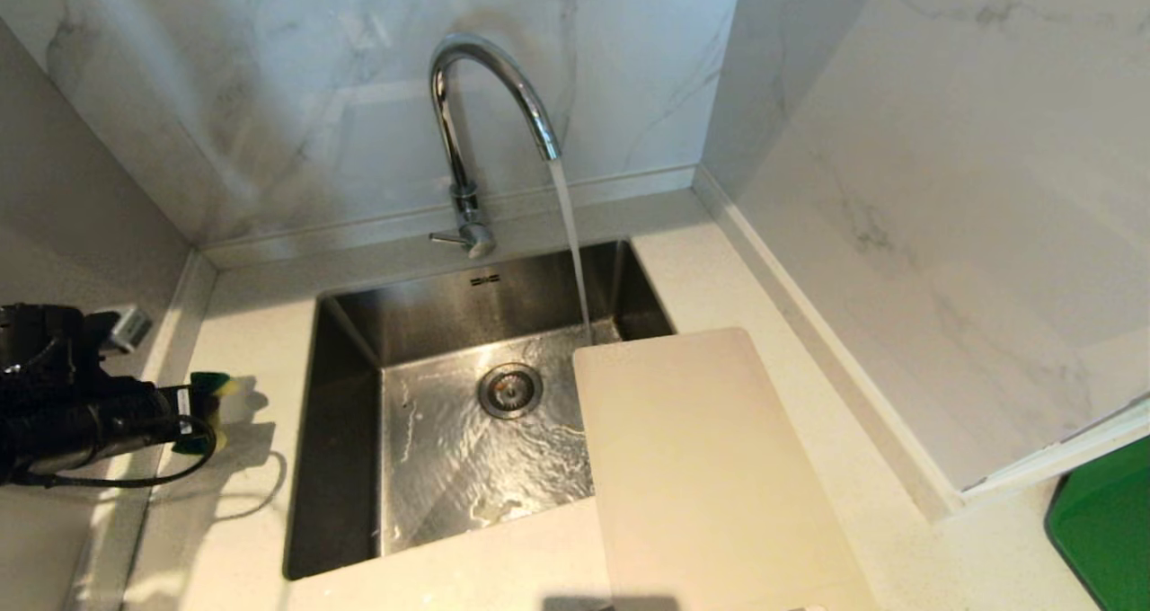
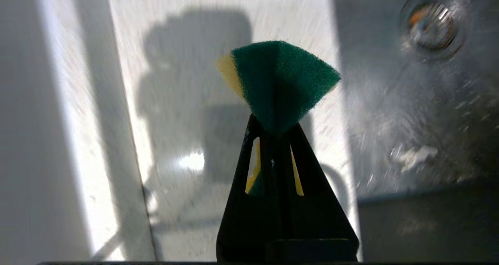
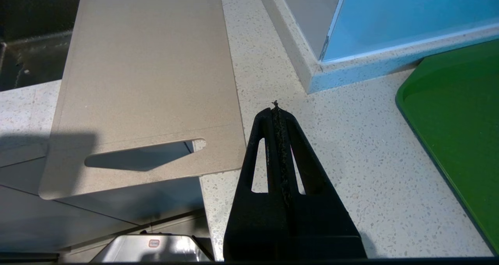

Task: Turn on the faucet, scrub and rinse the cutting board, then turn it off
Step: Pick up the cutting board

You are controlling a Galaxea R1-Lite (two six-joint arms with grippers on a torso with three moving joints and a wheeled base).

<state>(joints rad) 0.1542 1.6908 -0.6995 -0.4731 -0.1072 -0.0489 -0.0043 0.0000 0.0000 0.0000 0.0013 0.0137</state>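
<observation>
The chrome faucet [image 1: 476, 117] runs; its water stream [image 1: 572, 243] falls into the steel sink [image 1: 346, 467] just past the far edge of the cutting board. The cream cutting board [image 1: 701, 467] lies on the counter right of the sink, its far left corner over the basin; its slot handle [image 3: 140, 156] hangs past the counter's front edge. My left gripper [image 1: 202, 413] is above the counter left of the sink, shut on a green-and-yellow sponge [image 2: 278, 83]. My right gripper [image 3: 276, 109] is shut and empty, above the counter beside the board's handle end.
The faucet's thin lever [image 1: 446, 238] points left at its base. A green tray [image 1: 1105, 521] sits at the far right of the counter. Marble walls close in behind and on the right, with a raised ledge [image 1: 809, 323] along the counter.
</observation>
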